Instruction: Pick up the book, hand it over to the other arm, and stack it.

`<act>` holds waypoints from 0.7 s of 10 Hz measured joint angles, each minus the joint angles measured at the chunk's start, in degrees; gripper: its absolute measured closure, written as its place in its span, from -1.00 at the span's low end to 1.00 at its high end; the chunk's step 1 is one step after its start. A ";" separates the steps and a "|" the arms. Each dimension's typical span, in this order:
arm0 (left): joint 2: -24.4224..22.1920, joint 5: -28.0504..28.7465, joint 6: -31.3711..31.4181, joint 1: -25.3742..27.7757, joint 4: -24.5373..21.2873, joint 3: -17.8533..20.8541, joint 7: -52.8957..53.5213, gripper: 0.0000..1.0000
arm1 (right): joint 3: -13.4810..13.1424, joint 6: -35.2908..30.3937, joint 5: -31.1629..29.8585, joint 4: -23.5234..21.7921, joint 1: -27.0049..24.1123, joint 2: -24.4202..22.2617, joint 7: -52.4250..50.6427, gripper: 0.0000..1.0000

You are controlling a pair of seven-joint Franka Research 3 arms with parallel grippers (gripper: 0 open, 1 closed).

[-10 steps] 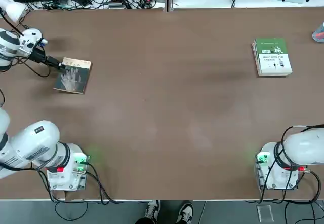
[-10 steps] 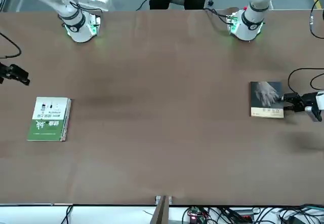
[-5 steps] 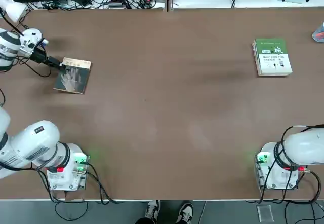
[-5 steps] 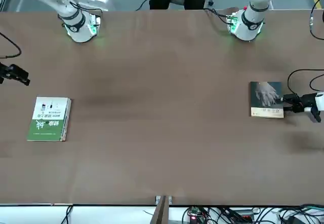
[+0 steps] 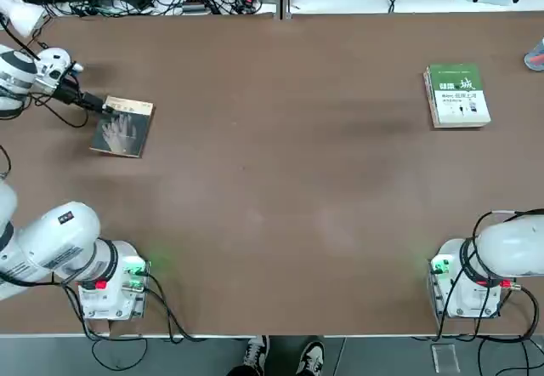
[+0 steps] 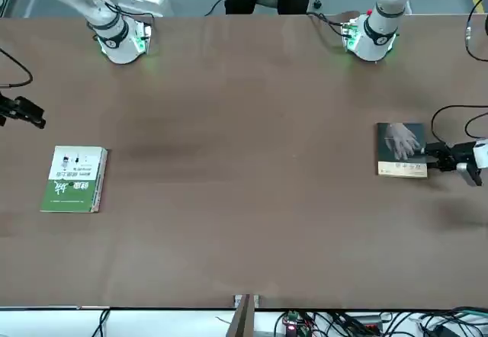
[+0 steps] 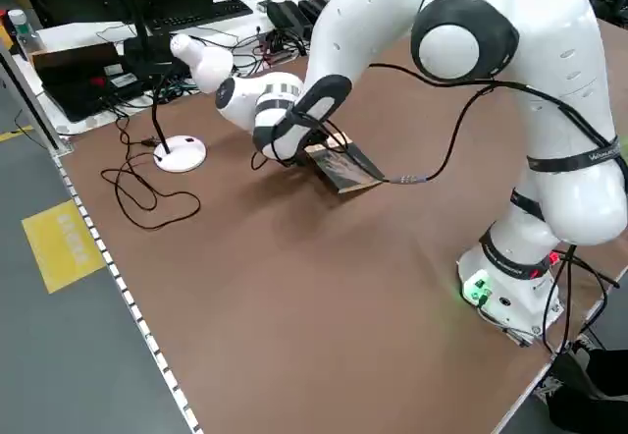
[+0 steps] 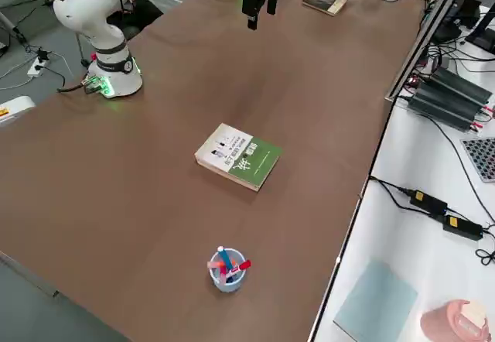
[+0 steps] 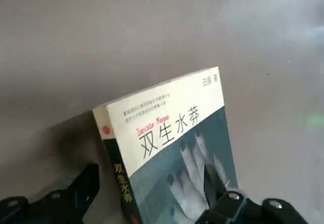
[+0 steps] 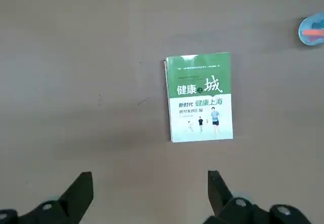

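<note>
Now the book (image 9: 174, 148) sits between the left pincer's (image 9: 152, 193) open fingers.

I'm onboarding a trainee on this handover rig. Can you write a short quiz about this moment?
1. True or false: the dark grey book already lies stacked on the green-and-white book.
2. Which gripper is at the dark grey book's edge? A. left gripper B. right gripper
3. Fill in: the right gripper hangs above the green-and-white book with its fingers ___.

Key: 1 false, they lie apart near opposite ends of the table. 2 A. 3 open.
</note>
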 joint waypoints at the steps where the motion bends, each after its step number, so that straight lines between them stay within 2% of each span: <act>1: 0.01 -0.06 0.00 0.00 0.00 -0.05 0.00 -0.79 | 0.00 0.00 0.00 0.00 0.00 0.00 0.00 -1.00; 7: 0.78 -0.11 -0.08 0.00 0.04 -0.35 0.00 -0.77 | 0.00 0.00 0.00 -0.04 0.00 0.00 0.00 -1.00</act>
